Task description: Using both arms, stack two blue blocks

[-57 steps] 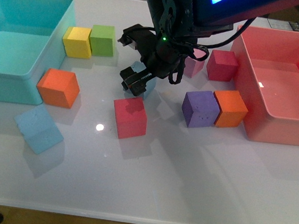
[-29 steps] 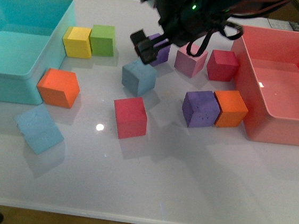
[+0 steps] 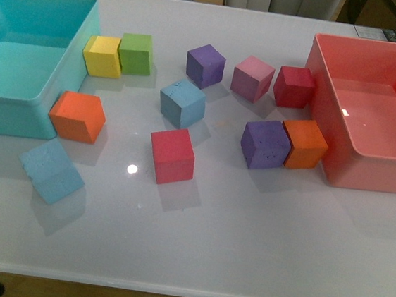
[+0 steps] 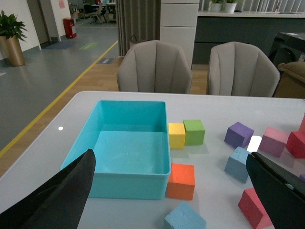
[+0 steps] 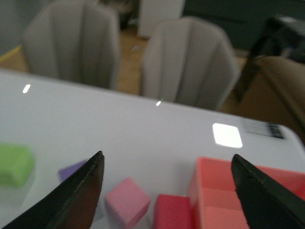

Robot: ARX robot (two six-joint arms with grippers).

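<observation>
I see left tool (image 4: 169, 157) and right tool (image 5: 167, 156) spread wide, holding nothing | pitted foam: centre blue block (image 3: 182, 103) near red cube (image 3: 172, 156), second blue block (image 3: 52, 170) skewed by turquoise bin (image 3: 17, 117) | glossy white bench (image 3: 244, 253)

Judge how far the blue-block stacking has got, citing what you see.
Done: nothing is stacked. The central blue block and the front-left blue block sit well apart, each directly on the table. In hand: nothing. The left tool and right tool are both open and empty. Left: grasp one blue block, carry it over and set it on the other.
</observation>
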